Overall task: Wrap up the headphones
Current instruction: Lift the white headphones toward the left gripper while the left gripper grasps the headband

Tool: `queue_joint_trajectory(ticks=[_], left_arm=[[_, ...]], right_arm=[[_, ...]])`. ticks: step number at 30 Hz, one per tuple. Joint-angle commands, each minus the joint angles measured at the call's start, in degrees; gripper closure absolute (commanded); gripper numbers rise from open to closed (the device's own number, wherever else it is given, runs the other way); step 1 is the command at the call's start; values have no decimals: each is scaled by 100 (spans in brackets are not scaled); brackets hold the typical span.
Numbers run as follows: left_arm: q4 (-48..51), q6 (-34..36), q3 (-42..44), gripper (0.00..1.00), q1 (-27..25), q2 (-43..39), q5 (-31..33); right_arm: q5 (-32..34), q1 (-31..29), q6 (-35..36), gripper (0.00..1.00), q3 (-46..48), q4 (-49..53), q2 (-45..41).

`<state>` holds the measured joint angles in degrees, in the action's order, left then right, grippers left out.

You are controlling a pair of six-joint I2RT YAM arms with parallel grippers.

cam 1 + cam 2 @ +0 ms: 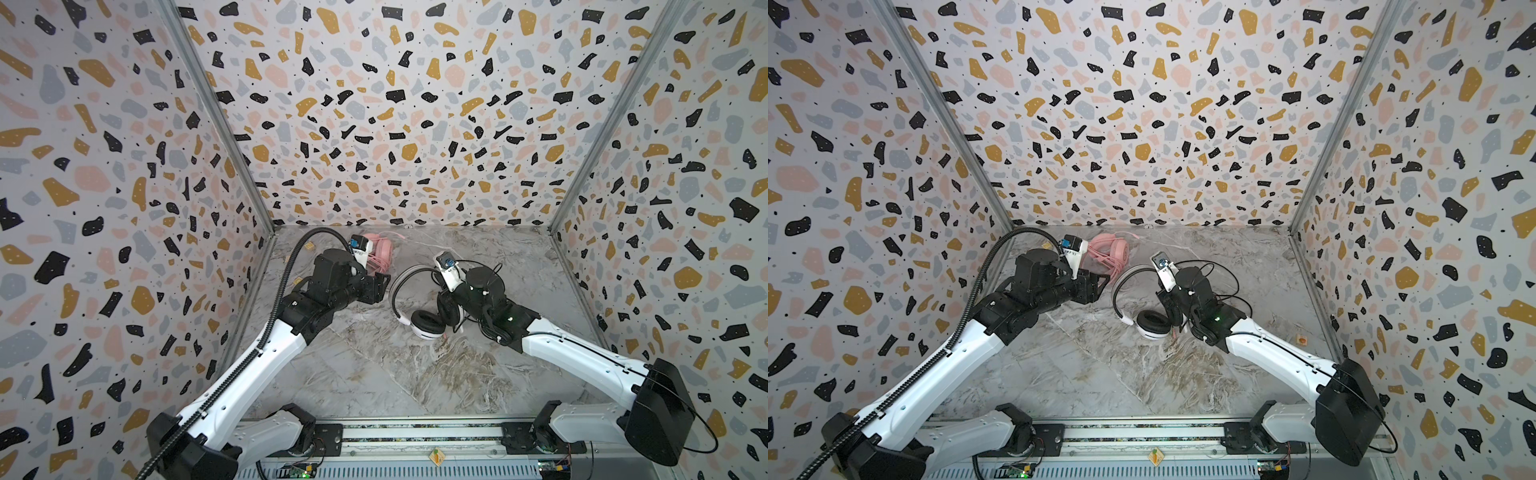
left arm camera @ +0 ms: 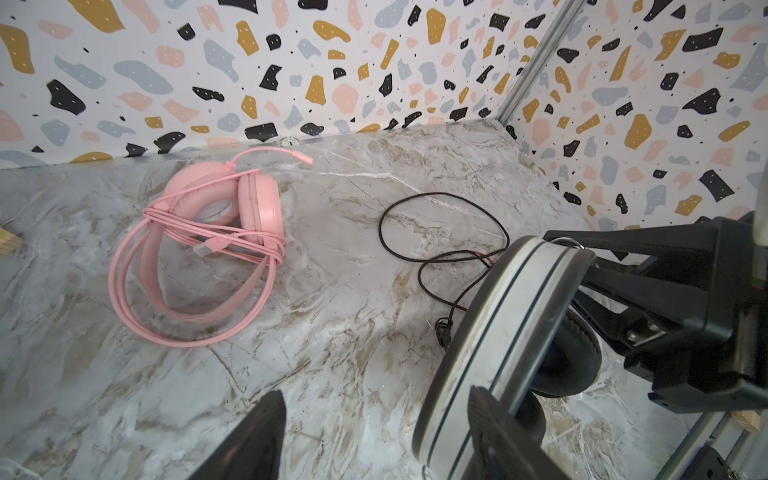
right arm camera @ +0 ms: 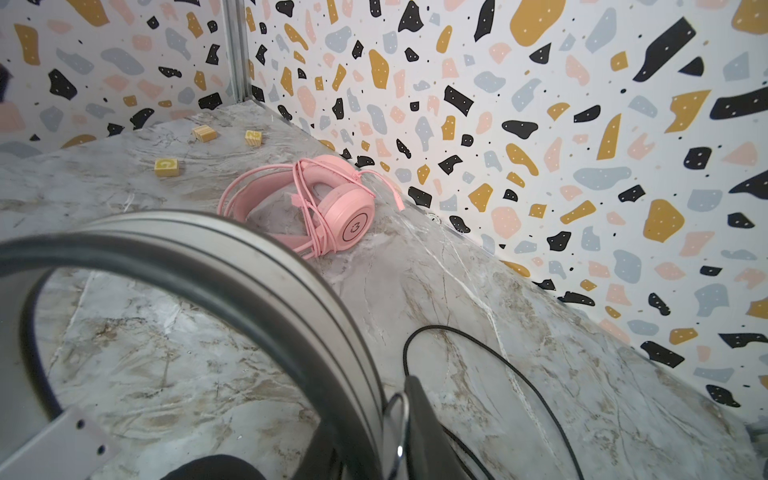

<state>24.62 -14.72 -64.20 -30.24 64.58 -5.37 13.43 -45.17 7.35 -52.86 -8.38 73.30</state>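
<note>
Restraint in progress
Right gripper (image 2: 582, 259) is clamping white-and-black headset (image 1: 427, 325), seemingly steadying it; left gripper (image 2: 376, 392) is hovering open by headband (image 2: 498, 332), black cord (image 3: 432, 326) lying loose.

Left arm (image 1: 266, 353) and right arm (image 1: 582, 357) reach in toward the middle.
Both forearms stretch forward and angle inward; the left gripper (image 2: 374, 440) has its jaws wide apart, and the right gripper (image 2: 577, 257) is clamped on the white headset (image 1: 426, 330).

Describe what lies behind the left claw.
Pink headphones, cord wound around them, by the back wall. The left claw and its wrist camera hide part of them in both top views; the left wrist view shows them whole.
</note>
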Motion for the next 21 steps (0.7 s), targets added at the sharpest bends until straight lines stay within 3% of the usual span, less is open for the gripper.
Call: queue_joint_trajectory(ticks=[1, 9, 15, 21], left_arm=[[252, 163, -259, 32, -137, -41, -3], [476, 258, -225, 33, -521, -42, -201], [614, 346, -362, 34, -807, 179, 117], [954, 463, -569, 47, -1001, 507, 995]], right_arm=[[309, -166, 257, 93, -114, -304, -177], [160, -396, 311, 93, -499, 9, 148], [-173, -519, 275, 93, -748, 164, 268], [-405, -627, 320, 93, -1026, 515, 244]])
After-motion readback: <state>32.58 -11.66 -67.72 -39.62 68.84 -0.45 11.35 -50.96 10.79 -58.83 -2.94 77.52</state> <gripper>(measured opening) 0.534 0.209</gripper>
